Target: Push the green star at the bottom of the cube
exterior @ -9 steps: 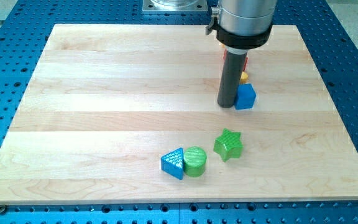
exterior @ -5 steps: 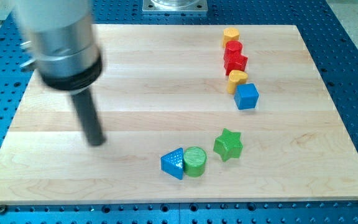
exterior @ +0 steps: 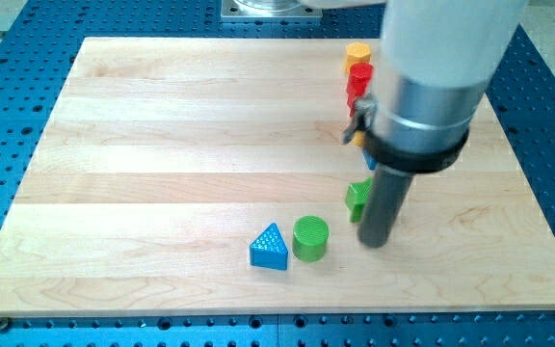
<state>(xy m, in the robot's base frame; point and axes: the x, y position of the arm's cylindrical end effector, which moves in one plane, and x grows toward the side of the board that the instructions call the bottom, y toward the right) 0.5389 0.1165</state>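
Observation:
The green star (exterior: 356, 197) lies right of centre on the wooden board, mostly hidden behind the rod, with only its left edge showing. My tip (exterior: 375, 241) rests on the board just to the star's lower right, touching or nearly touching it. The blue cube (exterior: 367, 159) is almost wholly hidden by the arm, above the star; only a sliver shows.
A green cylinder (exterior: 310, 238) and a blue triangle (exterior: 270, 248) lie at the lower middle, left of my tip. A yellow block (exterior: 357, 52) and red blocks (exterior: 357, 81) stand in a column at the upper right, partly hidden by the arm.
The rod has swung from the board's left to the right, beside the green star. The star has shifted up slightly. The cylinder and triangle have shifted a little and turned.

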